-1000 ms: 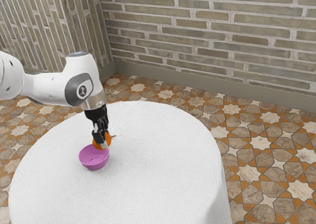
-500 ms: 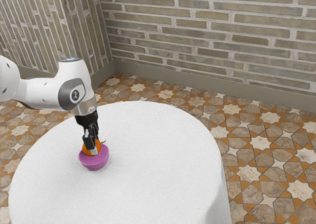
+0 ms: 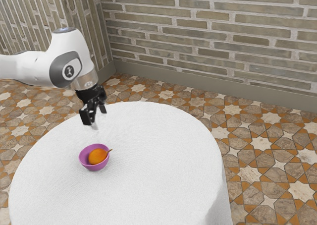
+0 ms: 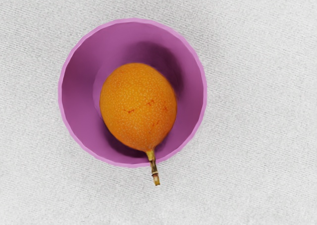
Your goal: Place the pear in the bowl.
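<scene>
One pear (image 4: 137,103) in one purple bowl (image 4: 78,91), one hand (image 3: 97,118) above, spread wide, empty

The bowl (image 3: 93,167) hides the underside of the pear (image 3: 97,156).

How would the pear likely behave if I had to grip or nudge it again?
The pear looks firm and rounded, so it could roll if nudged, though the walls of the bowl would probably catch it. The thin stem poking past the rim looks brittle and might snap if gripped.
</scene>
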{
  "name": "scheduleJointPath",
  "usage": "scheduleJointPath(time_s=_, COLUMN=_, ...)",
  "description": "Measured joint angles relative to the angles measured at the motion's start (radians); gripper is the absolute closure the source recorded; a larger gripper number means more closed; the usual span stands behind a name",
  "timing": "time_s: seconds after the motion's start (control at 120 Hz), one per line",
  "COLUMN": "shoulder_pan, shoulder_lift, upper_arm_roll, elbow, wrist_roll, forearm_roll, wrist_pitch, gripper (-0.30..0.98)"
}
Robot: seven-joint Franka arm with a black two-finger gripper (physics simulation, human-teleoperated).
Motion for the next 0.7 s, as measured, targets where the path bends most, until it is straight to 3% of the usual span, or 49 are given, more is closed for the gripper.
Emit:
scheduleJointPath(time_s=0.217, shoulder_pan=0.011, shoulder_lift=-0.034, upper_arm_roll=0.003, elbow=0.283, wrist_roll=0.487, forearm_roll=0.006, wrist_pitch=-0.175, gripper=0.04)
scheduleJointPath(time_s=0.383, shoulder_pan=0.058, shoulder_lift=0.058, upper_arm_roll=0.008, elbow=0.545, wrist_roll=0.85, forearm_roll=0.004, wrist_pitch=-0.361, gripper=0.03)
scheduleJointPath(time_s=0.7, shoulder_pan=0.003, shoulder_lift=0.045, upper_arm_roll=-0.002, elbow=0.633, wrist_roll=1.314, forearm_roll=0.007, wrist_pitch=-0.527, gripper=0.02)
